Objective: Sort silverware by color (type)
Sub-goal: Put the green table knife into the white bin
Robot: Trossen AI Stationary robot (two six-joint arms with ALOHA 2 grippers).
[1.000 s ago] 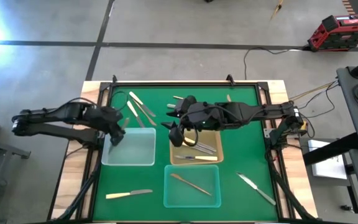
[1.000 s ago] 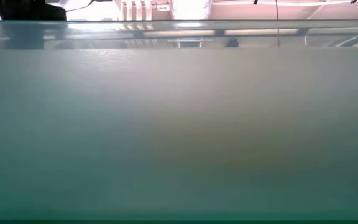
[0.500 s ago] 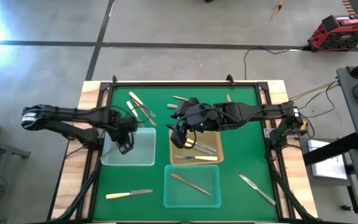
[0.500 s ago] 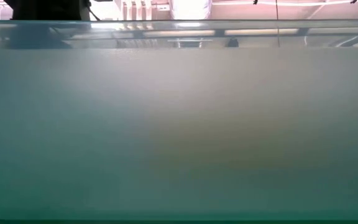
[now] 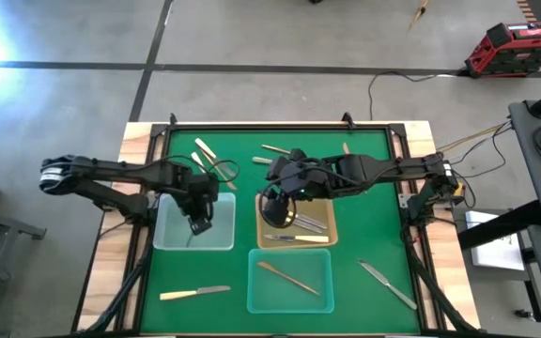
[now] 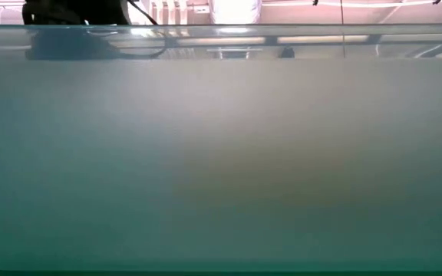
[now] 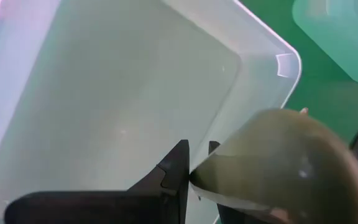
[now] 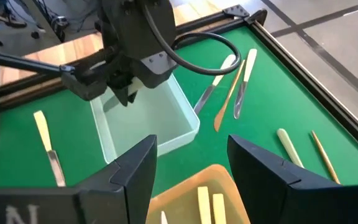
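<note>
My left gripper (image 5: 198, 222) hangs over the translucent left tray (image 5: 172, 235), shut on a knife whose rounded greyish handle (image 7: 278, 171) looms blurred in the left wrist view. The left gripper also shows in the right wrist view (image 8: 126, 93). My right gripper (image 5: 275, 208) is open and empty above the amber middle tray (image 5: 322, 237), which holds several silver and cream-handled pieces (image 5: 308, 223). Three pieces (image 8: 232, 84) lie on the green mat beyond the left tray. A gold piece (image 5: 294, 277) lies in the near tray. My left gripper pinches the knife between its two fingertips (image 7: 180, 163), by the handle (image 7: 229, 165). The fingers point down over the tray. The knife is lifted clear of the tray floor; its blade hangs down.
A cream-handled knife (image 5: 195, 294) lies near the front left and a silver knife (image 5: 388, 284) near the front right. Two slim pieces (image 5: 275, 148) lie at the far middle. A tray wall (image 6: 221, 153) fills the low view. A black frame (image 5: 280, 126) edges the mat.
My left gripper has gone toward the table's right and near edges, from the left tray's far left corner to over its right half, staying shut. My right gripper has stayed open over the amber tray, shifting only slightly.
</note>
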